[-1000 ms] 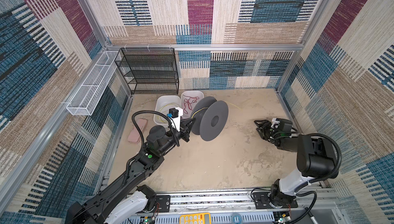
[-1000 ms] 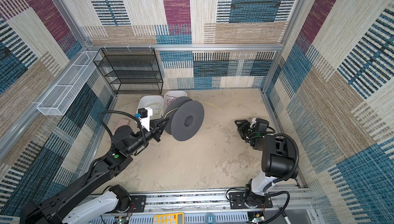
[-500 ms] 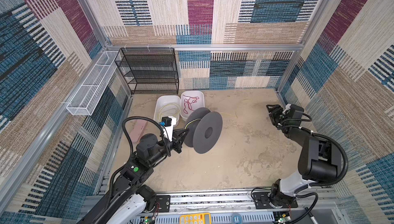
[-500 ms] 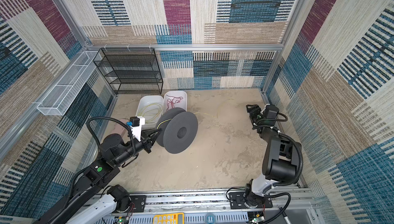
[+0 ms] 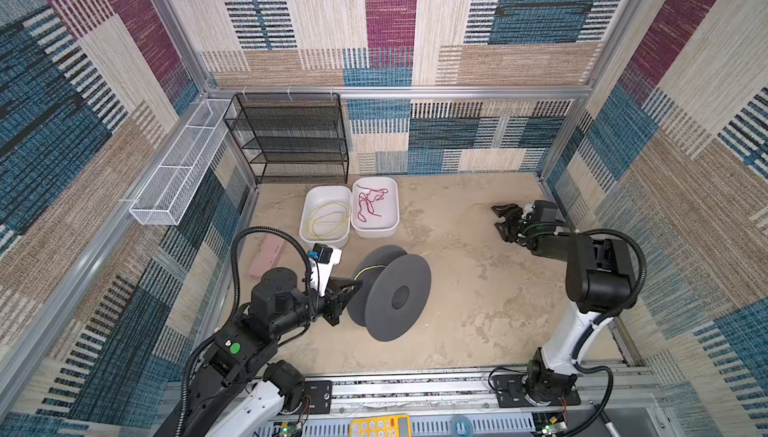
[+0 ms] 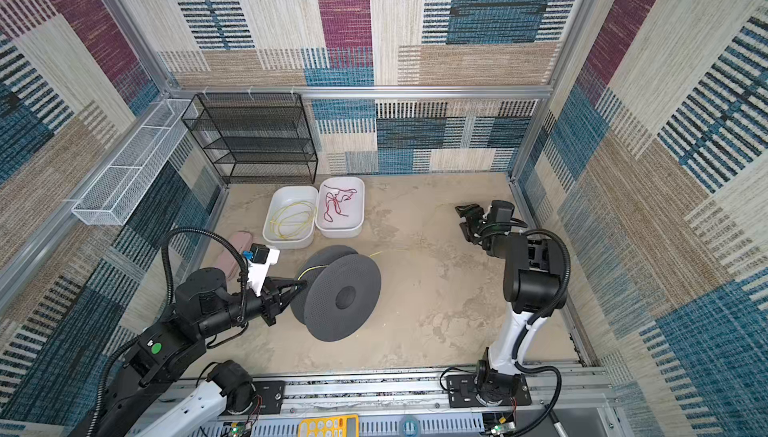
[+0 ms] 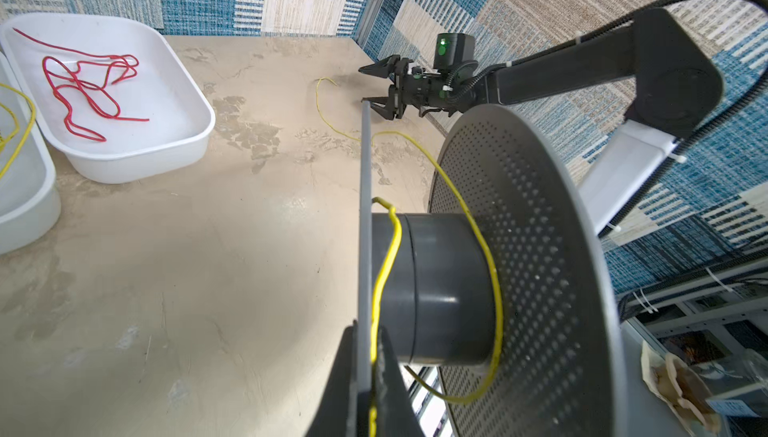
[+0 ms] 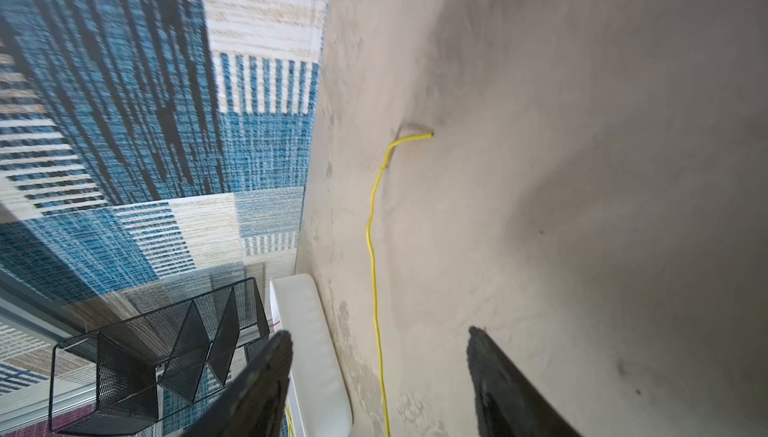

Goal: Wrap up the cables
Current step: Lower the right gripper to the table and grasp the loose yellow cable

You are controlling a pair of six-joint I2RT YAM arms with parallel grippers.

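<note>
A dark grey spool [image 5: 395, 293] [image 6: 340, 295] stands on its rims mid-floor. My left gripper [image 5: 351, 285] [image 6: 297, 285] [image 7: 365, 327] is shut on the edge of its thin flange, with the yellow cable [image 7: 390, 248] pinched alongside. This cable loops loosely round the hub, then trails over the floor to a free end [image 8: 415, 137]. My right gripper [image 5: 498, 218] [image 6: 463, 218] [image 8: 378, 331] hovers open near the far right wall, with the trailing cable on the floor beyond its fingers and nothing between them. More yellow cable [image 5: 328, 221] lies coiled in a white tub.
Two white tubs [image 5: 305, 214] [image 5: 395, 206] sit side by side at the back; the right-hand tub holds a red cord [image 5: 372, 202]. A black wire rack [image 5: 291, 139] stands behind them. A white mesh basket [image 5: 178, 173] hangs on the left wall. A pink block [image 5: 268, 254] lies at the left.
My left arm has drawn the spool toward the front of the floor. My right gripper has swung toward the back wall and then a little left, staying open.
</note>
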